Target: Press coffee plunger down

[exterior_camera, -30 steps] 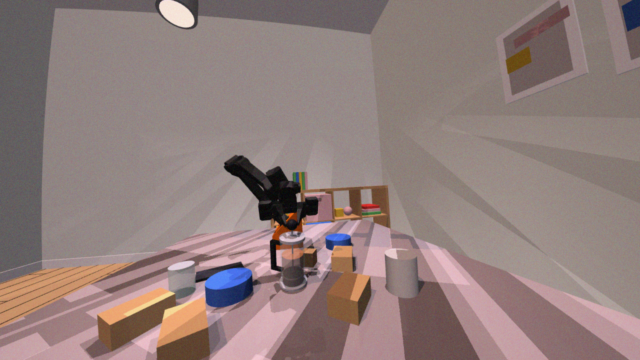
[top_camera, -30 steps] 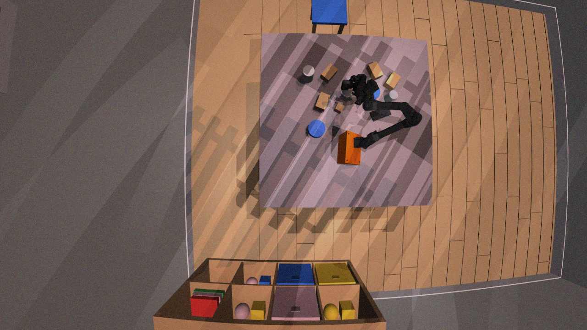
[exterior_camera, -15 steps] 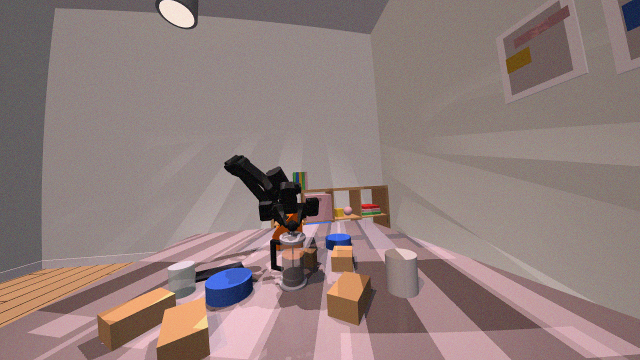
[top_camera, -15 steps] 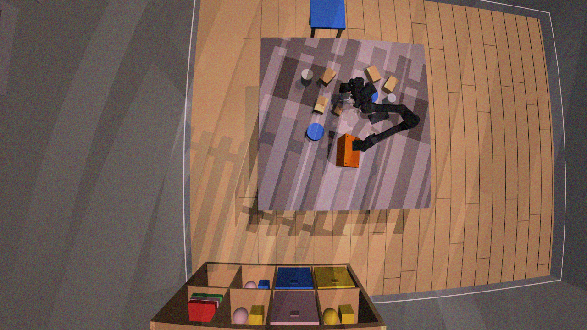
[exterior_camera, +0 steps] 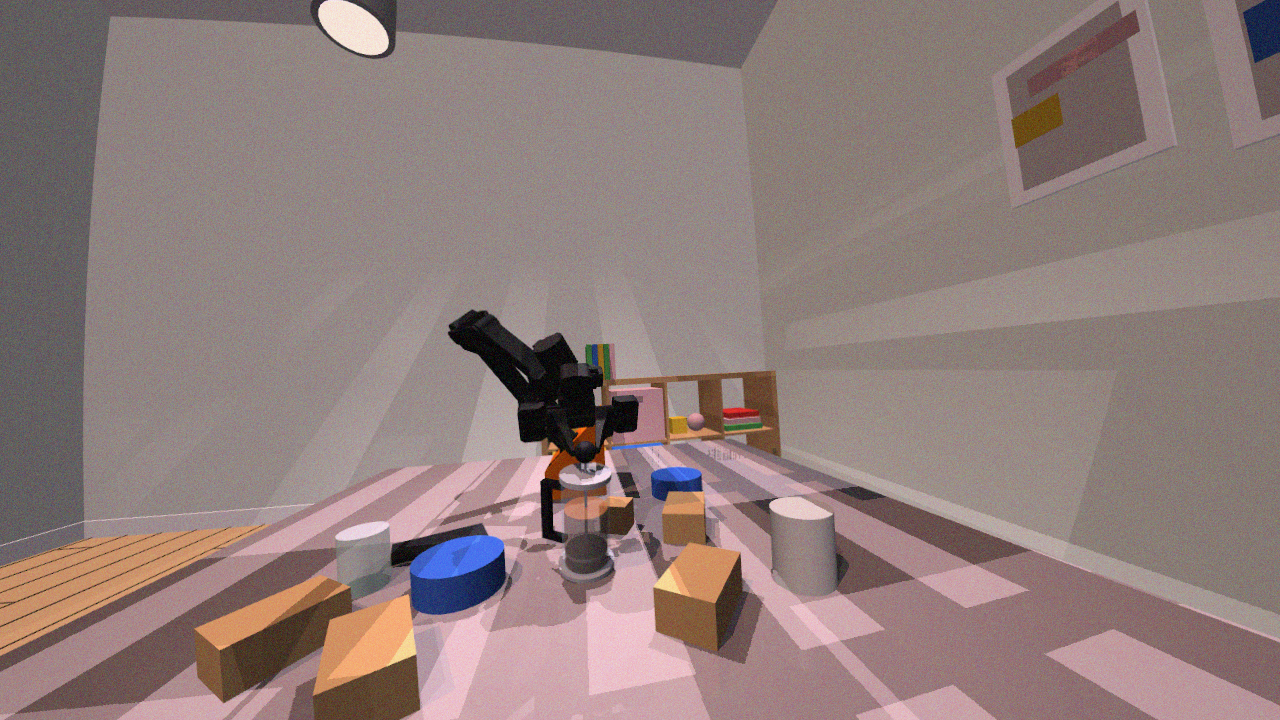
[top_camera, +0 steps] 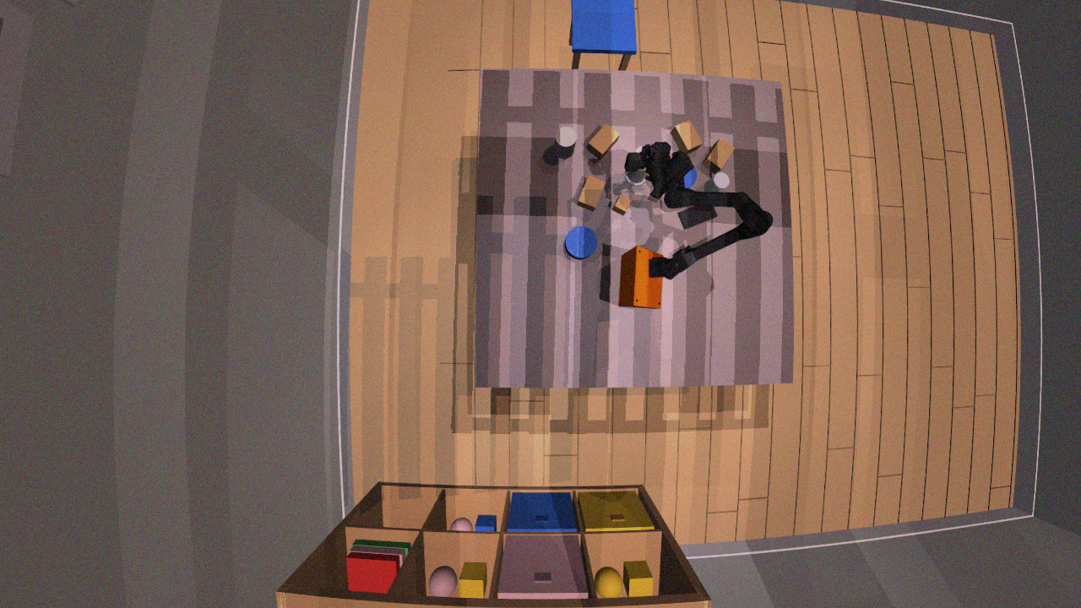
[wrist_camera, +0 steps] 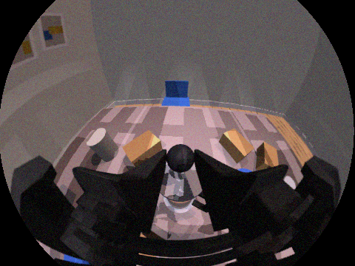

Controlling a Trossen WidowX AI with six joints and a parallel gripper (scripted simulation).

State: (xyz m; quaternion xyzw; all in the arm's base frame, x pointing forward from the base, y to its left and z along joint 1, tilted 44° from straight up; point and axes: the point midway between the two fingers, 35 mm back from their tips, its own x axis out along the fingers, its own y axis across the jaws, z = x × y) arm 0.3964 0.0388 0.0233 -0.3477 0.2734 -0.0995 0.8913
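Matte black blocky arm (exterior_camera: pixel 510 358), apparently unmarked, on orange base (top_camera: pixel 639 276).

Worktop (exterior_camera: pixel 939 644): mauve, patterned with pale pink and dark grey-brown stripes. Tool (exterior_camera: pixel 584 450): black, closed on a black plunger knob (wrist_camera: pixel 180 158). Coffee press (exterior_camera: pixel 586 528): clear body, dark contents, black handle, white lid. Near blocks (exterior_camera: pixel 698 595): tan. Near-left disc (exterior_camera: pixel 457 573) and far disc (exterior_camera: pixel 675 481): blue. Right cylinder (exterior_camera: pixel 803 544): off-white. Arm base (top_camera: pixel 641 276): orange.
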